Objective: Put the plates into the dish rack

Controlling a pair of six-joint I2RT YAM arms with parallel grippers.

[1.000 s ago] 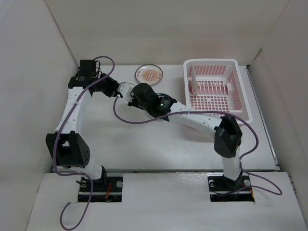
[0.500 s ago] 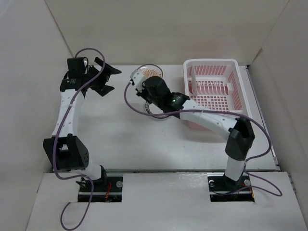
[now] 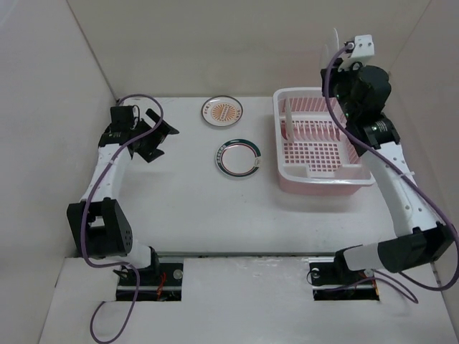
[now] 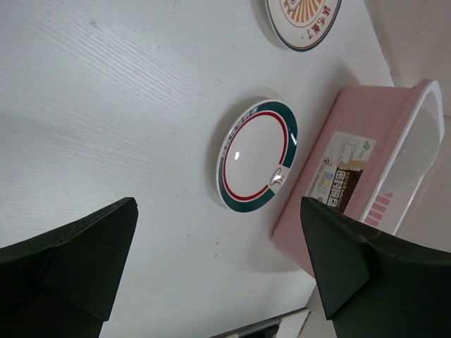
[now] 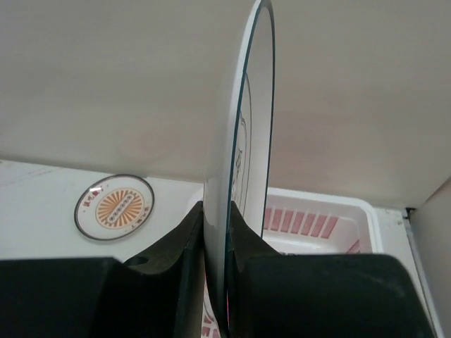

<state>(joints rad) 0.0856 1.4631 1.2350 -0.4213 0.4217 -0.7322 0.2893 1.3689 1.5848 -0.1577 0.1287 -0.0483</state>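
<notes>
R gripper [image 5: 224,234] clamped on lower rim of thin round white ceramic plate w/ dark rim line [image 5: 250,141] | plate upright, edge-on, upper right of top view, over far end of white-rimmed pink plastic dish rack [image 3: 326,177] | handling est.: stiff, light, glaze slick, chips easily; grip at rim, pads on both faces | L gripper [image 3: 161,140] fingers apart, empty, upper left

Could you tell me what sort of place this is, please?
Probably a lab test cell: bare white panels box in the table, with two bolted robot arms and a dish rack.
</notes>
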